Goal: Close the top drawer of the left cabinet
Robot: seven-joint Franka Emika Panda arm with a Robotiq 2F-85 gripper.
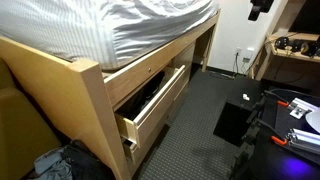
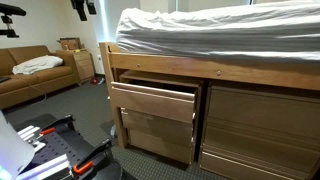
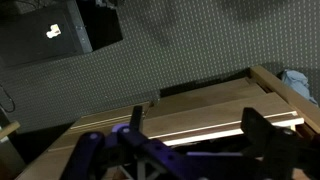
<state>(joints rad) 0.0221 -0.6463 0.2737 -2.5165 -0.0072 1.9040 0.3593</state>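
My gripper (image 3: 178, 150) is wide open and holds nothing, I think so it can push flat. Just past it is light wood, likely the drawer (image 2: 152, 100), which sticks out of the cabinet (image 1: 95, 110) and needs a shove in.

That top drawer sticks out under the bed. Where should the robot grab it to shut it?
Best pressed, not grabbed: the top drawer has a plain front panel with no handle showing. Come from the room side, square onto the panel's middle, since it stands pulled straight out of the left cabinet.
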